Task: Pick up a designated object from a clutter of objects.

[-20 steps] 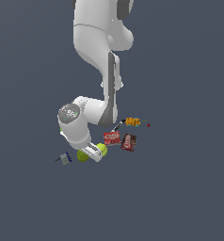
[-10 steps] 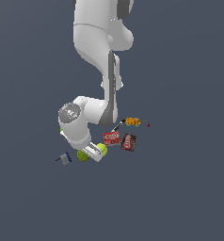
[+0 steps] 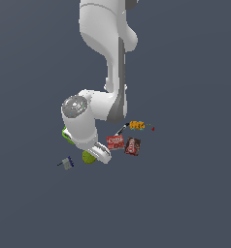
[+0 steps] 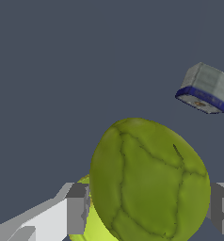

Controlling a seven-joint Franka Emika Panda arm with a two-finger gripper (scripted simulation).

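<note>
While the white arm bent low over the pile, its claw (image 4: 149, 209) sat around the cabbage (image 4: 149, 181), with one grey finger (image 4: 76, 209) on each side. The fingers were close to the skin, but I could not tell if they were squeezing it. A yellow-green ball (image 4: 92, 221) peeked out from behind the cabbage. The small grey-blue piece (image 3: 67, 162) lay near, and two red packets (image 3: 115, 142) and the orange-handled tool (image 3: 136, 125) lay toward the exterior view's right.
</note>
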